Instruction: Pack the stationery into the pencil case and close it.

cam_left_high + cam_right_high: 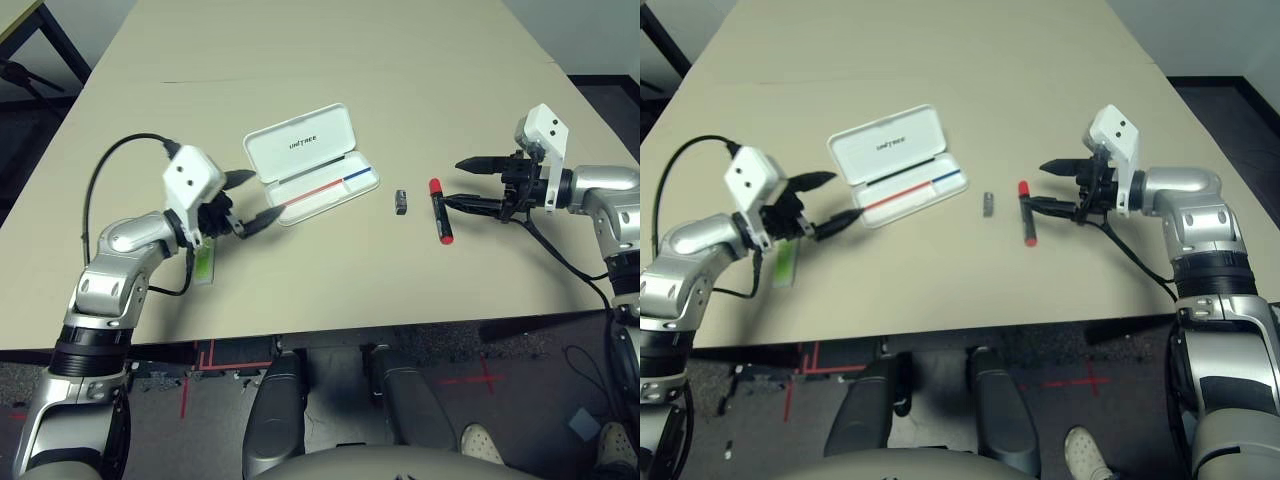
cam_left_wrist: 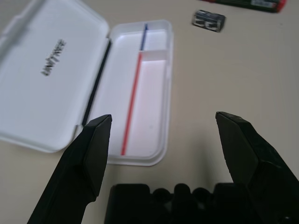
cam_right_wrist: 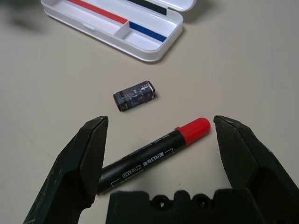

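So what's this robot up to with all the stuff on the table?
It is packing stationery into a white pencil case, which lies open and has nothing packed in it yet. The left hand, open, hovers by the case's near end, with a green-and-white stick on the table beside that arm. The right hand, also open, sits at the red marker. A small dark piece lies between marker and case. Nothing is held.

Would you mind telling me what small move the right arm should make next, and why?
Probably lower the right gripper over the marker and close on it. Its jaws stand open on either side of the marker, which lies loose on the table and not yet gripped, and the pencil case lies open nearby, ready to take it.
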Controlling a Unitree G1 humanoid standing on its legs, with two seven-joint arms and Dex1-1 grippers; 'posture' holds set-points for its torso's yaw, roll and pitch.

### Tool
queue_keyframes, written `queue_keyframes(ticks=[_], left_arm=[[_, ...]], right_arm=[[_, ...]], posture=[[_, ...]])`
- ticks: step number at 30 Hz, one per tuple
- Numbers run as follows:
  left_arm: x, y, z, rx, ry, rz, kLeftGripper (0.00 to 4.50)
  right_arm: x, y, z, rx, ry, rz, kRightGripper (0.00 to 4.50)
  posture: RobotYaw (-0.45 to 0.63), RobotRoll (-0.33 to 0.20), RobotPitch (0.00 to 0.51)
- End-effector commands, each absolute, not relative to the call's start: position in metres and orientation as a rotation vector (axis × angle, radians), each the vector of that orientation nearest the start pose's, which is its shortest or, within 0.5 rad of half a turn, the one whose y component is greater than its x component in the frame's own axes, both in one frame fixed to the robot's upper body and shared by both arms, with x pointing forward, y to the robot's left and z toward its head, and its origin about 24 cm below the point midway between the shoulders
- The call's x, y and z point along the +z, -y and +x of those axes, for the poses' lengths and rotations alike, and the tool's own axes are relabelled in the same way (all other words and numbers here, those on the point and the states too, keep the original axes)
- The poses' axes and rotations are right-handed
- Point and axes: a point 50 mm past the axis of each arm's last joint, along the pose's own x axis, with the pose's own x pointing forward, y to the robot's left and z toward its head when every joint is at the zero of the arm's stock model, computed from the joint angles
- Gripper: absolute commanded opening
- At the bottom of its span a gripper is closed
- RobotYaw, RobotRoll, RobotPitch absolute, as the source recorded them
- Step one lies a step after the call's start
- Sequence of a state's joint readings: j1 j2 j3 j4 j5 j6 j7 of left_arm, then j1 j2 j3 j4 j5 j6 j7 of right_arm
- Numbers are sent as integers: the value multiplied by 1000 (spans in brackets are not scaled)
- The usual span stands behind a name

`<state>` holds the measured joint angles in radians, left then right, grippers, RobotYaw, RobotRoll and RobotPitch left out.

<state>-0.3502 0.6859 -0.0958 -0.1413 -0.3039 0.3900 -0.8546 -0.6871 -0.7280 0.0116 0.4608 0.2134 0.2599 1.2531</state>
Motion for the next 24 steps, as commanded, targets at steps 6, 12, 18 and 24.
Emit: queue_keyframes(ticks=[6, 12, 18, 24], left_arm=[[129, -169, 292, -1004, -247, 523, 4476], [125, -166, 298, -1009, -276, 531, 4476], [116, -166, 300, -1027, -325, 526, 4476], [108, -168, 300, -1037, -375, 518, 4114]], right_arm=[[164, 242, 327, 1019, -266, -392, 4500], [164, 242, 326, 1007, -262, -400, 4500], [164, 245, 325, 977, -251, -406, 4500], [165, 246, 324, 954, -236, -408, 4500]], posture=[[-1, 0, 191], [-19, 0, 192], [-37, 0, 194], [-48, 0, 197]])
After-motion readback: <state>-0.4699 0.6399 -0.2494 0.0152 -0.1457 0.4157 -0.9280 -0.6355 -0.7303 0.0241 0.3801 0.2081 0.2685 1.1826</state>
